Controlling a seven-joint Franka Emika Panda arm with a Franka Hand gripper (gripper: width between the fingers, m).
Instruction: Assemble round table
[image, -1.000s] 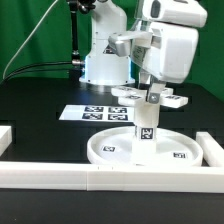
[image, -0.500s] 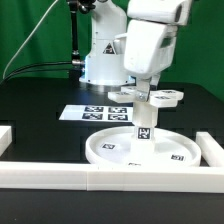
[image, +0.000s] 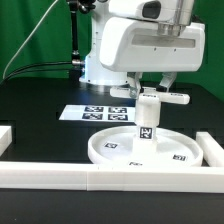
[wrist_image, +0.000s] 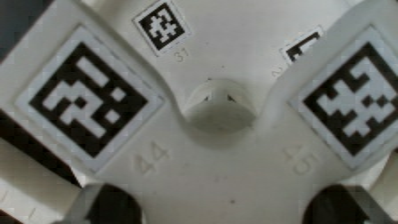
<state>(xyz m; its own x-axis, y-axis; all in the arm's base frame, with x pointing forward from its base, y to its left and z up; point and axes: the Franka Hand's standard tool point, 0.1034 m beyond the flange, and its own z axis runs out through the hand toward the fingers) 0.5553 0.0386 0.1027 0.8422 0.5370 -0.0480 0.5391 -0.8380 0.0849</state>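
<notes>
The large round disc (image: 108, 150) lies flat near the front bar. The short leg (image: 147, 124) stands upright at its middle, tags facing out. The cross-shaped piece (image: 174, 97) sits on top of the leg, its arms spread level. My gripper (image: 150, 88) comes straight down on it and is shut on the cross-shaped piece. In the wrist view the cross-shaped piece (wrist_image: 217, 110) fills the frame, with a round hub between two tagged arms. It spans the whole gap at my gripper (wrist_image: 231, 205), between the dark fingertips (wrist_image: 103, 205).
The marker board (image: 92, 112) lies behind the disc toward the exterior view's left. Long white border bars run along the front (image: 60, 178), at the exterior view's right (image: 213, 148) and at its left (image: 5, 134). The arm's base (image: 100, 65) stands at the back.
The hand has turned about its vertical axis over the leg, and the cross-shaped piece has turned with it. The leg and disc have stayed in place.
</notes>
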